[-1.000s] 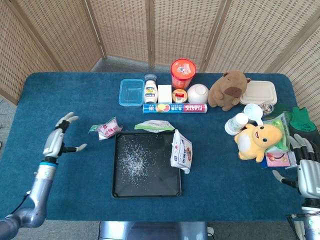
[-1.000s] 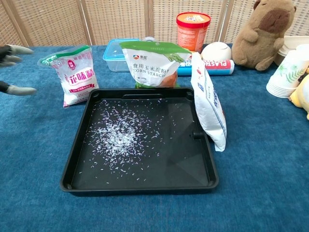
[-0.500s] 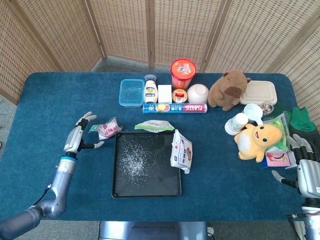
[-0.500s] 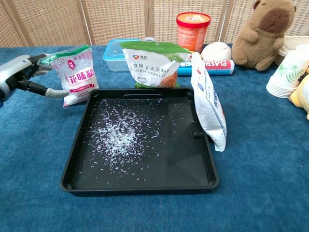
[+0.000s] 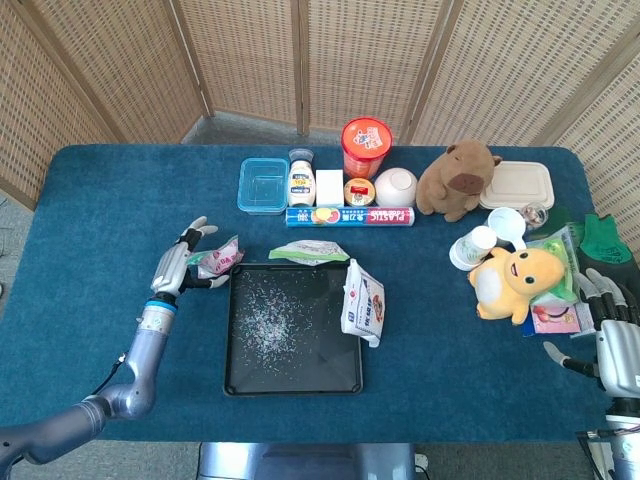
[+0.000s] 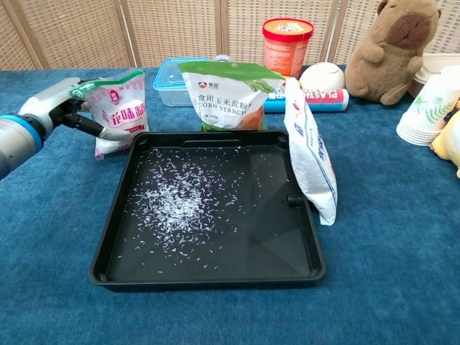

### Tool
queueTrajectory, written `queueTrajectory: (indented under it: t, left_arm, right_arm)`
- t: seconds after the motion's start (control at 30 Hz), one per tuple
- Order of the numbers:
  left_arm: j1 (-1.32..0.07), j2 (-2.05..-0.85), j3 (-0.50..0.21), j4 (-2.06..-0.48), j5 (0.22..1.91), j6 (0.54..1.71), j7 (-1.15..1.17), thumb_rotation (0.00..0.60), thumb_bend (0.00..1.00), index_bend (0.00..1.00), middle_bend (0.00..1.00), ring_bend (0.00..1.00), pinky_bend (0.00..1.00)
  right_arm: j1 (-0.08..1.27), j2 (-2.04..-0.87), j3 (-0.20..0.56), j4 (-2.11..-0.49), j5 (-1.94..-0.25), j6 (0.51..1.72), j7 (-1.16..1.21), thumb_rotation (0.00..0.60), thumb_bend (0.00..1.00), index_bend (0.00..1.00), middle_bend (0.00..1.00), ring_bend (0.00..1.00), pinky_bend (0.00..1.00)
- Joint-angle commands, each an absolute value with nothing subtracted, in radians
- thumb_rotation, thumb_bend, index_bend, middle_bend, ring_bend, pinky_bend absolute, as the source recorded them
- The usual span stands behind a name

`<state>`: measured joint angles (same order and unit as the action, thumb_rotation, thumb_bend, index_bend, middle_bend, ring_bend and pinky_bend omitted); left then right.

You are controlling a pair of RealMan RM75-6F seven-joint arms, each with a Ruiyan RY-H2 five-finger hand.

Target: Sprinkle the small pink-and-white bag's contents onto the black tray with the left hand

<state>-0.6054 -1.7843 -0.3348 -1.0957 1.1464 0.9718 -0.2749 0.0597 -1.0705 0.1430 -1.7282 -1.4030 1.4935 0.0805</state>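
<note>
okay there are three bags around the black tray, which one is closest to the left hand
The small pink-and-white bag, off the tray's far-left corner; the left hand is right beside it.

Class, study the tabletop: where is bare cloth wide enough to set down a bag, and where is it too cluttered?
Free: the blue table left of the left hand, the front strip before the black tray, and the patch between the white bag and the yellow plush. Crowded: the back row around the red tub, and the right edge near the paper cups.
</note>
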Motion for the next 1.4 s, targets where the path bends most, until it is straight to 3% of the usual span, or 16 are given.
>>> queueTrajectory:
  t: [0.03,0.13,0.27,0.4,0.63,0.83,1.07,1.13,1.4]
  left_arm:
    - [-0.618,-1.804,-0.34,-1.075,1.134,0.974,-0.249,0.6,0.17,0.24,0.12,0.13,0.23]
    - [-0.63,-1.837,-0.348,-1.035,1.104,0.973,-0.21,0.6,0.19,0.35,0.23,0.23,0.28]
    - [-0.639,-1.886,-0.364,-0.976,1.092,1.028,-0.169,0.6,0.25,0.57,0.45,0.43,0.46]
    - [-0.638,-1.899,-0.364,-0.952,1.118,1.082,-0.164,0.6,0.35,0.67,0.55,0.53,0.57]
    - [-0.624,-1.871,-0.346,-0.974,1.149,1.098,-0.18,0.6,0.37,0.69,0.57,0.55,0.59]
    - [-0.59,-1.782,-0.277,-1.048,1.243,1.117,-0.214,0.6,0.37,0.69,0.57,0.55,0.59]
    - [-0.547,-1.594,-0.155,-1.159,1.447,1.223,-0.185,0.6,0.37,0.69,0.57,0.55,0.6]
    - [-0.543,-1.47,-0.092,-1.23,1.575,1.282,-0.105,0.6,0.37,0.69,0.57,0.55,0.6]
    - [-0.575,-1.329,-0.027,-1.325,1.677,1.227,0.141,0.6,0.38,0.71,0.57,0.55,0.62]
  right_arm:
    - [0.06,-1.069,0.143,-1.727,-1.402,1.493,0.085,0.6,0.09,0.05,0.0,0.01,0.0]
    - [0.06,-1.066,0.142,-1.728,-1.403,1.49,0.094,0.6,0.09,0.05,0.0,0.01,0.0]
    - [0.061,-1.065,0.142,-1.725,-1.407,1.491,0.101,0.6,0.09,0.05,0.0,0.01,0.0]
    - [0.06,-1.065,0.141,-1.724,-1.409,1.492,0.105,0.6,0.09,0.05,0.0,0.01,0.0]
    - [0.062,-1.066,0.137,-1.725,-1.412,1.488,0.1,0.6,0.09,0.05,0.0,0.01,0.0]
    - [0.061,-1.065,0.135,-1.727,-1.414,1.49,0.102,0.6,0.09,0.05,0.0,0.01,0.0]
    - [0.064,-1.064,0.136,-1.728,-1.411,1.484,0.103,0.6,0.09,0.05,0.0,0.01,0.0]
    - [0.067,-1.067,0.131,-1.73,-1.415,1.477,0.097,0.6,0.09,0.05,0.0,0.01,0.0]
    - [0.068,-1.07,0.128,-1.734,-1.421,1.481,0.086,0.6,0.09,0.05,0.0,0.01,0.0]
